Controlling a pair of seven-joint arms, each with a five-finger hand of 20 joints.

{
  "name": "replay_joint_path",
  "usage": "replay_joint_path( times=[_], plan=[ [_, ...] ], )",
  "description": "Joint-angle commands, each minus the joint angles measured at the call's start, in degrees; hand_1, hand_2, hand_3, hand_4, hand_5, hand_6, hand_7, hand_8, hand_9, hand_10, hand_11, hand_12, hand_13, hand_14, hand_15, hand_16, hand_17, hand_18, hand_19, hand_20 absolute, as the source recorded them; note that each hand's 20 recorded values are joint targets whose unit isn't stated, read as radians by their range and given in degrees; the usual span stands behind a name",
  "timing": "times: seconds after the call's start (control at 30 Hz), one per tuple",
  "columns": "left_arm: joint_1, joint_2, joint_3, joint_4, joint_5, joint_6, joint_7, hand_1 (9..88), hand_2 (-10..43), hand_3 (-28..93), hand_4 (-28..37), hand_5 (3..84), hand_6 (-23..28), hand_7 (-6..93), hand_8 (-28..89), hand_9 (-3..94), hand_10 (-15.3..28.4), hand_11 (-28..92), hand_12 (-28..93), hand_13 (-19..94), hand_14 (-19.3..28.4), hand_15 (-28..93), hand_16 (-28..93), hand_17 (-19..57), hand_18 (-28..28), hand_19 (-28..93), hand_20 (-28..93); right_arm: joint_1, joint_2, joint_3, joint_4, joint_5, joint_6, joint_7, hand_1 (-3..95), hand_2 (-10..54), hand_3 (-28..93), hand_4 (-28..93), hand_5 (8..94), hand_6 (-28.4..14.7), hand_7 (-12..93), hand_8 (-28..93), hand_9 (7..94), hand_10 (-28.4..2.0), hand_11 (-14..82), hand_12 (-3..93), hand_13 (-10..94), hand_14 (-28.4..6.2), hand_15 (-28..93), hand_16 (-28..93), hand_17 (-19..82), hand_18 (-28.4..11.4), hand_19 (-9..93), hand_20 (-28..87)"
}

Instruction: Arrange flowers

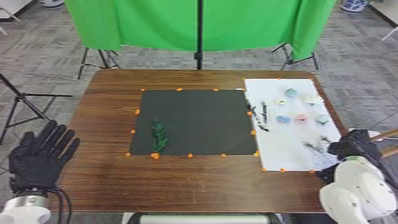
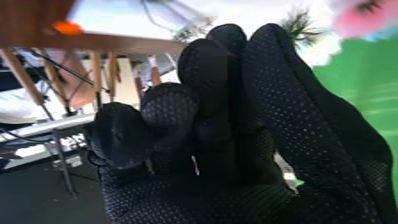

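Has 1 green sprig (image 1: 160, 137) lying on the left part of the black mat (image 1: 200, 122), well apart from the right hand (image 1: 354, 144). Shows more on the white sheet (image 1: 277, 150), just right of the black mat: 6 flower heads (image 1: 301, 119), mostly pale, with 1 pink; a few dark twigs (image 1: 264, 114) beside the mat; and, past its near right corner, loose sprigs (image 1: 313, 146) close to the right hand.

Holds the right hand well right of the black mat, with fingers (image 2: 209, 75) relaxed, slightly bent, close together and gripping nothing visible. Holds the left hand (image 1: 37, 160) well left of the black mat, open, with straight fingers.

Has flower heads, twigs and loose sprigs lying between the black mat and the right hand. Shows orange tabs (image 1: 155, 156) around the black mat, and a black pole (image 1: 199, 60) and green cloth (image 1: 151, 25) beyond it.
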Motion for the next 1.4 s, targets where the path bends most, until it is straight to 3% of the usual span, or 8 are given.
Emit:
replay_joint_path(
  times=[0.03, 0.17, 0.43, 0.53, 0.77, 0.87, 1.17, 1.4],
  plan=[
    [1.2, -0.43, 0.62, -0.22, -1.8, 0.16, -0.71, 28.6, 17.1, 74, -28.3, 47.4, 8.5, 17.0, -11, 39.8, 15.4, 24, 11, 31, 16.7, 47, -7, -6.2, 16.2, 41, 15, 2.6, 1.8, -3.3, -6.3, 9.1, 8.0, 0.0, 56.2, -9.5, 75, -27, 71.6, -2.4, 41, 12, 84.1, -11.5, 43.1, 42.6, 75, -12.5, 73, 43, 58, -20.4, 93, 67],
    [1.3, -0.34, 1.06, -0.23, -1.69, 0.12, -1.03, 28.6, 17.2, 74, -28.3, 47.4, 8.5, 17.0, -11, 40.0, 15.5, 24, 11, 31, 16.7, 48, -7, -6.0, 16.3, 42, 16, 4.9, 1.4, -7.2, -7.1, 9.5, 10.7, -1.5, 55.3, -9.5, 75, -25, 72.8, -2.9, 40, 13, 86.4, -11.4, 45.9, 38.4, 81, -9.8, 72, 44, 64, -17.4, 93, 67],
    [1.2, 0.34, 1.26, -0.25, -1.6, -0.32, -1.36, 28.5, 17.2, 74, -28.3, 47.4, 8.4, 16.9, -10, 40.0, 15.3, 24, 11, 31, 16.8, 48, -7, -6.0, 16.3, 42, 16, 16.3, -2.9, -21.9, -2.9, 7.9, 14.8, -1.6, 55.3, -9.5, 75, -24, 73.5, -3.2, 40, 14, 87.4, -11.5, 46.3, 36.4, 83, -8.4, 70, 45, 66, -16.5, 93, 66],
    [0.3, 0.83, 2.05, -0.15, -5.08, 0.27, -1.45, 28.4, 17.2, 74, -28.3, 47.4, 8.4, 17.0, -10, 40.0, 15.3, 24, 11, 31, 16.7, 48, -7, -6.0, 16.3, 42, 16, 19.4, -7.1, -26.5, 0.2, 5.1, 14.6, -0.7, 55.6, -9.5, 75, -24, 74.2, -3.6, 39, 14, 87.7, -11.6, 46.3, 36.1, 84, -8.5, 69, 45, 67, -17.2, 93, 65],
    [-1.7, 1.75, 3.2, 0.51, -4.99, 0.4, -2.46, 28.4, 17.2, 74, -28.3, 47.5, 8.4, 17.1, -10, 40.2, 15.3, 25, 12, 31, 16.8, 48, -7, -6.0, 16.3, 42, 16, 22.1, -14.7, -33.2, 7.6, 4.8, 13.6, -4.9, 55.8, -9.5, 75, -24, 75.1, -4.0, 38, 15, 88.3, -11.7, 45.8, 36.0, 84, -9.0, 68, 46, 67, -18.3, 93, 64],
    [-2.9, 2.01, 3.84, 0.84, -6.3, 1.41, -2.92, 28.4, 17.2, 74, -28.3, 47.5, 8.4, 17.2, -10, 40.4, 15.3, 25, 12, 31, 16.7, 48, -7, -6.0, 16.3, 42, 16, 22.3, -17.9, -35.4, 11.5, 3.0, 15.6, -6.1, 54.9, -9.5, 75, -23, 75.3, -4.0, 38, 15, 88.4, -11.8, 46.1, 35.4, 84, -9.2, 69, 45, 67, -18.5, 93, 64],
    [-6.1, 3.52, 5.86, 1.66, -6.51, 2.77, -4.96, 28.4, 17.3, 74, -28.3, 48.4, 8.6, 17.9, -11, 40.9, 15.4, 25, 12, 31, 16.7, 48, -7, -5.9, 16.3, 41, 16, 22.8, -25.7, -37.5, 18.2, 2.5, 12.9, -5.9, 55.1, -9.5, 75, -24, 74.9, -3.9, 38, 16, 88.2, -12.2, 47.3, 34.4, 84, -9.5, 69, 45, 68, -18.3, 93, 64],
    [-8.0, 5.16, 6.78, 2.33, -5.52, 4.09, -6.53, 28.7, 18.4, 74, -28.3, 48.5, 8.4, 18.1, -11, 41.0, 15.4, 25, 12, 31, 16.6, 48, -7, -5.9, 16.4, 42, 16, 22.0, -28.7, -39.5, 21.0, -3.1, 13.2, -7.6, 56.8, -9.5, 74, -26, 73.5, -4.5, 40, 16, 88.3, -12.3, 47.1, 33.3, 88, -7.2, 64, 43, 71, -15.8, 93, 58]
  ],
)
